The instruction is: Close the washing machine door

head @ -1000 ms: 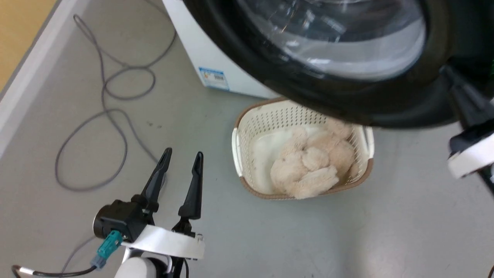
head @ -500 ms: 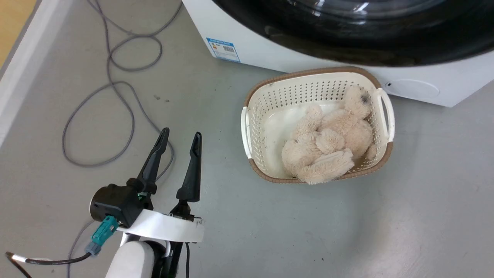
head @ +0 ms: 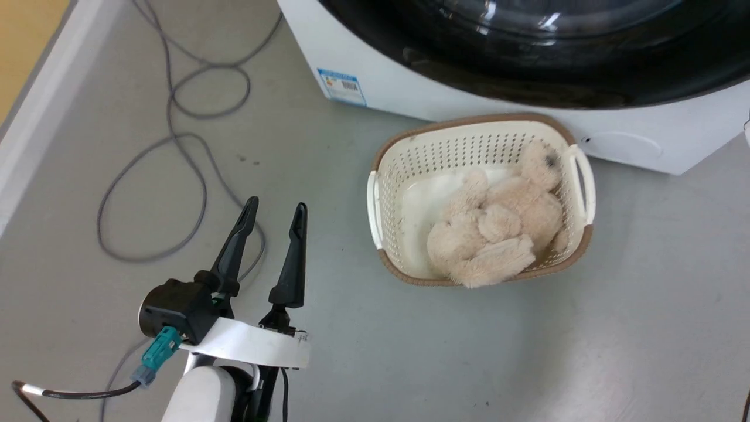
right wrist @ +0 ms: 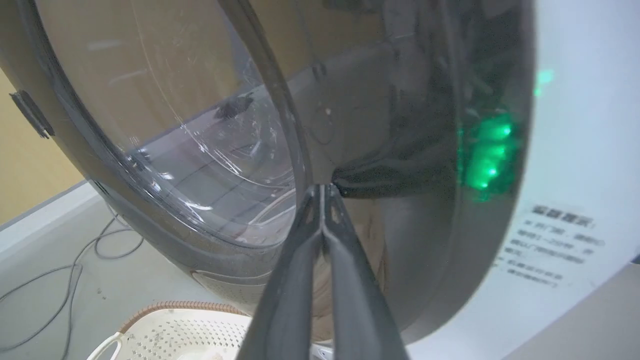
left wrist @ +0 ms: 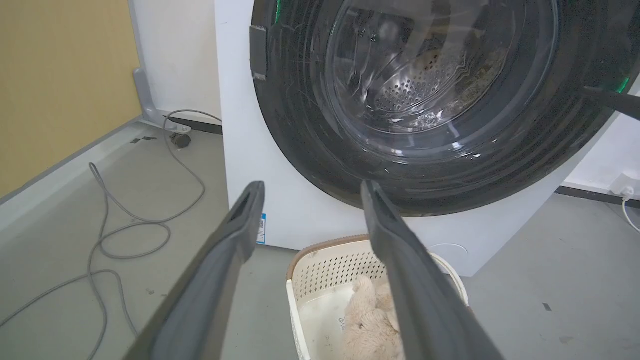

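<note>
Against the washing machine (left wrist: 235,150) front, the washing machine door (right wrist: 200,150) lies flush or nearly so. My right hand (right wrist: 322,189), fingers pinched together and empty, meets its black rim. Judgement: push firmly and squarely to latch. Left hand (head: 276,203) wide, idle.

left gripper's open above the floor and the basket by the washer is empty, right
No, the basket is not empty: the head view shows a cream plush toy lying in it. The left gripper is indeed open above the floor.
</note>
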### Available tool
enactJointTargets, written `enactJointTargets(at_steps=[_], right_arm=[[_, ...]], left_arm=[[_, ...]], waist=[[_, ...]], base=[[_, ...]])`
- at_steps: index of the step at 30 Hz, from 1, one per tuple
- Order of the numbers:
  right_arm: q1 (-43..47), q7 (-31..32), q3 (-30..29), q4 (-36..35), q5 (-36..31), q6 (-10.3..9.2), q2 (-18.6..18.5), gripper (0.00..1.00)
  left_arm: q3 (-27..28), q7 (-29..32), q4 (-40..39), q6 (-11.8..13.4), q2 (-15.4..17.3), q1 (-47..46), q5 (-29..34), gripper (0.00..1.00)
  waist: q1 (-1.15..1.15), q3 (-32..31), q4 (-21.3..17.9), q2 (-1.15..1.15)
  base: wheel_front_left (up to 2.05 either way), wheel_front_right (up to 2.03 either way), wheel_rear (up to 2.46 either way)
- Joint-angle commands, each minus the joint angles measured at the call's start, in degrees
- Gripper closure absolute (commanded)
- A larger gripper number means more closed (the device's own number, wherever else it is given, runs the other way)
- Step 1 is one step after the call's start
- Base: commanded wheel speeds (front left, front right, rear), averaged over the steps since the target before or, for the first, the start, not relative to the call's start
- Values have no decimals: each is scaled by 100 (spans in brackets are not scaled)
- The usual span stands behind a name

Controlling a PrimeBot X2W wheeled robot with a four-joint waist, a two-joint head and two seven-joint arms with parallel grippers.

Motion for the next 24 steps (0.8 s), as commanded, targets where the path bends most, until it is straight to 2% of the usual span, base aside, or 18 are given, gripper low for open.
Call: enactJointTargets(at_steps=[1, 12, 17, 21, 24], right_arm=[[-60, -129, -58, 36, 21, -100, -89, 100], [1262, -935, 527, -384, 264, -100, 345, 100], [1946, -1033, 383, -787, 421, -100, 683, 100], [2683, -1059, 260, -1342, 175, -100, 960, 100], [3201, -1064, -138, -1703, -12, -100, 1235, 100]], left_arm=[[31, -26, 21, -23, -9, 13, 2, 0], [425, -26, 212, 47, -9, 407, 145, 0], [558, -26, 254, 78, -9, 578, 260, 0], [672, -26, 206, 68, -9, 745, 269, 0], [740, -26, 230, 78, -9, 877, 323, 0]], waist=[[-1, -162, -81, 0], [-1, -1271, -716, 0], [-1, -1615, -947, 0], [-1, -1893, -1134, 0], [-1, -2059, -1229, 0]], base=[[0, 0, 0], [0, 0, 0], [0, 0, 0], [0, 0, 0], [0, 0, 0]])
